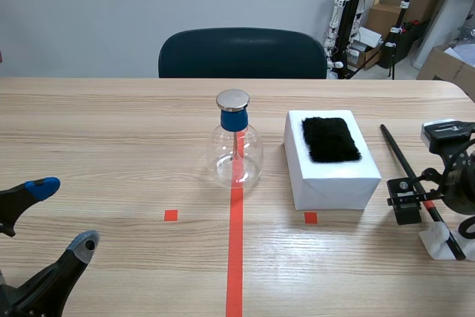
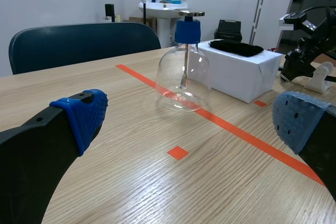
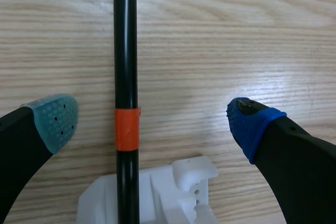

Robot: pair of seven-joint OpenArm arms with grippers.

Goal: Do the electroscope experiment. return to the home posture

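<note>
Left gripper (image 1: 63, 213) at 8 o'clock, fingers spread, empty. Electroscope flask (image 1: 236, 146) central, upright, 1 thin stem inside. Right gripper (image 3: 152, 121) at 4 o'clock, fingers spread astride black rod (image 3: 125, 51), untouched; rod partly hidden.

Electroscope (image 1: 237, 152) left of box (image 1: 334, 183); pad (image 1: 331, 139) atop; rod (image 1: 397, 151) right.

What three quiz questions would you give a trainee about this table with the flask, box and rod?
1. True or false: the right gripper is shut on the thin black rod with an orange band.
2. The black fur pad lies on: A the white box, B the wooden table, C the dark chair.
3. What stands on the orange-red tape line?
Key: 1 false, it is open; 2 A; 3 the clear glass flask with a blue stopper.
</note>
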